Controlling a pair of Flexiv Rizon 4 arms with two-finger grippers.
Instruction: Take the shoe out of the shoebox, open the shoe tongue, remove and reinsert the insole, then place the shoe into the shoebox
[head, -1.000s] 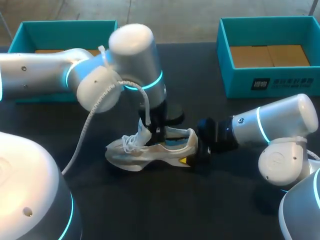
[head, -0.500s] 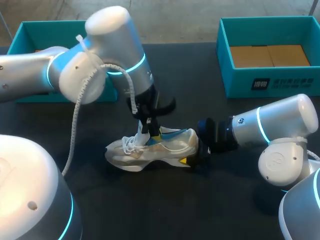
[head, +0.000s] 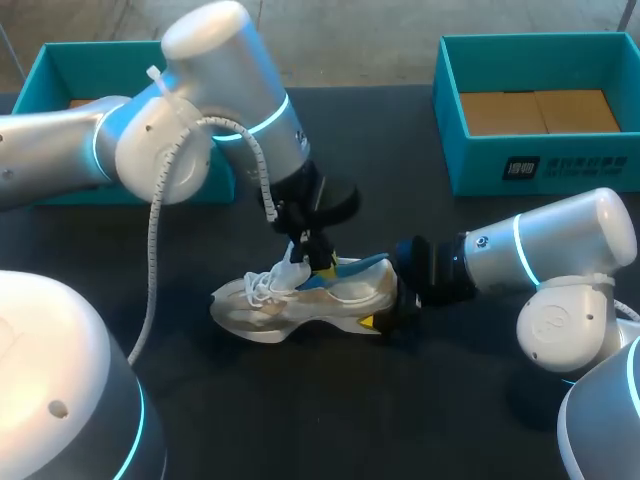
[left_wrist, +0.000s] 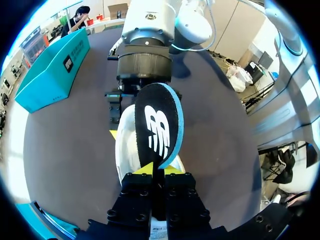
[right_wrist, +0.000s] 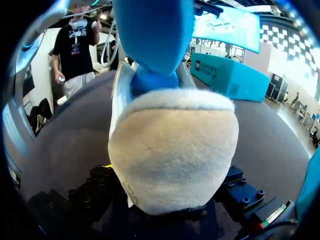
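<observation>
On the dark table (head: 400, 430), our left arm (head: 200, 110) reaches in over the middle. Our right arm (head: 560, 250) lies low and points toward it. Two teal boxes stand at the far edge, well apart from the shoe: the left box (head: 60, 55) partly behind the left arm, and the right box (head: 540, 175) open, showing its brown floor.

The white shoe (head: 290, 305) lies between the arms on its sole, toe toward our left and heel toward our right, outside both boxes. The insole (head: 345, 270), black on top with a blue edge and blue underside, stands up out of the shoe's opening. Its forward part is hidden inside.

Our left gripper (head: 318, 262) hangs just above the tongue. In the left wrist view its yellow tips are pinched together on the near end of the insole (left_wrist: 157, 125), with only its thickness between them. Our right gripper (head: 400, 305) is at the heel. In the right wrist view the heel (right_wrist: 170, 150) sits pressed between its dark fingers, which clamp it from both sides and stand about a heel's breadth apart.

A second ago the left gripper was down in the shoe's opening. It has since risen and shifted toward the heel, and more of the insole shows above the shoe. The shoe and the right arm have stayed put.
</observation>
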